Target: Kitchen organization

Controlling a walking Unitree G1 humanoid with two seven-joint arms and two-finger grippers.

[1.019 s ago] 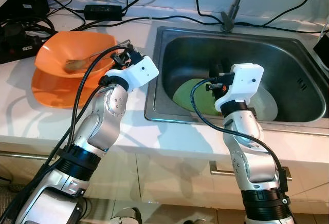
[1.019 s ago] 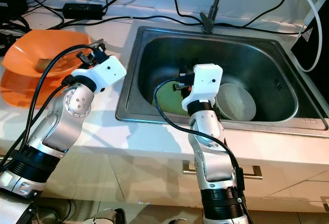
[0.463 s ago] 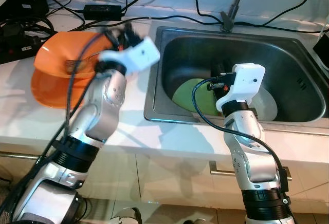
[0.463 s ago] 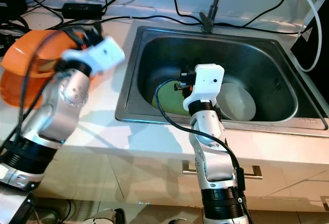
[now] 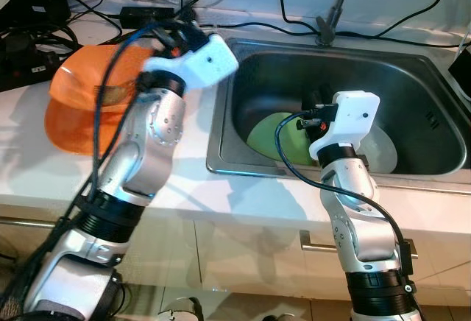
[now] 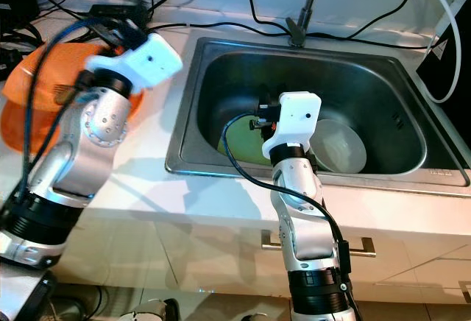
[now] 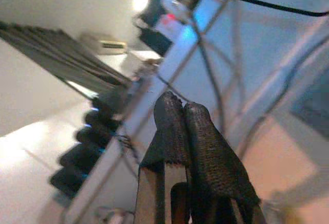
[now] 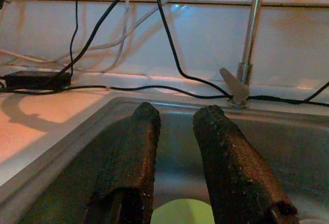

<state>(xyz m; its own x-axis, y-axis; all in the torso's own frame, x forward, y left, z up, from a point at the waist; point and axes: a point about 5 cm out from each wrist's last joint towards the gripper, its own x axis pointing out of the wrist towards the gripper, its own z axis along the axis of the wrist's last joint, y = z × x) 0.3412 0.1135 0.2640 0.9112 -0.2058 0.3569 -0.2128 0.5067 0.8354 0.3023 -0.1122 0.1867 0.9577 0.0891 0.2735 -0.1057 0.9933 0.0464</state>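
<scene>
Your left gripper [image 7: 182,112] is raised over the counter by the orange bowl [image 5: 73,107] (fork inside), its 2 fingers pressed together, while your right gripper [image 8: 177,116] is held spread above the green plate [image 5: 276,137] in the sink [image 5: 412,63].

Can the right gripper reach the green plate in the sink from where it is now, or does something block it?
Probably yes. The right gripper is held open over the sink, well above the green plate, with nothing between them. The white bowl lies beside the plate, not over it.
</scene>
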